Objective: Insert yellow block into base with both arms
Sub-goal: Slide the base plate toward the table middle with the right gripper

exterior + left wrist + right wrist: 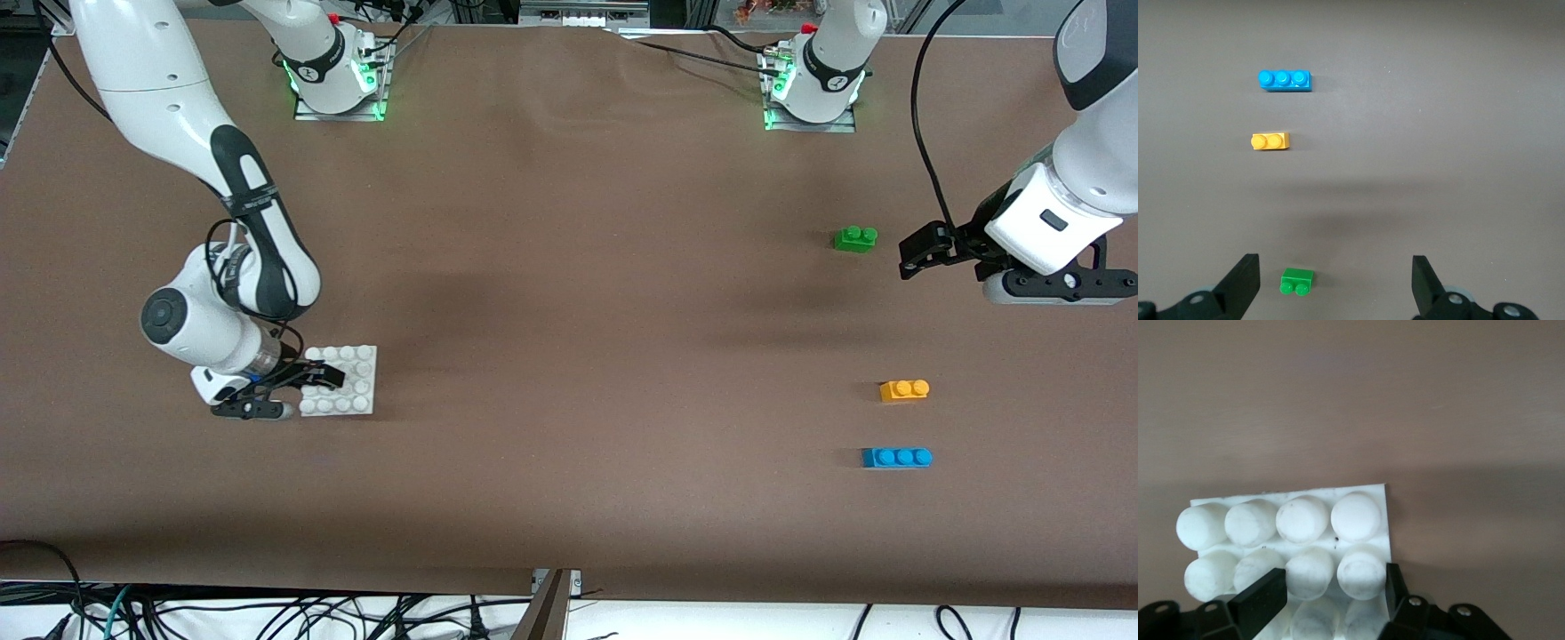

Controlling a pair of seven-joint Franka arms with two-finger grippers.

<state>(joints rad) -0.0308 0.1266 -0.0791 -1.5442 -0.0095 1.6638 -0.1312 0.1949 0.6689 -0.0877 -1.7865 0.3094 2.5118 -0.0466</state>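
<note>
The yellow block (904, 390) is a small orange-yellow brick with two round studs on top, lying on the brown counter (569, 356) toward the left arm's end, between the green brick (855, 238) and the nearer blue three-stud brick (896, 457). No writing can be read on it. The left gripper (916, 252) hangs over the counter beside the green brick, its fingers spread wide and holding nothing. The right gripper (322, 376) is clamped on the white studded base (356, 391) at its edge, toward the right arm's end.
</note>
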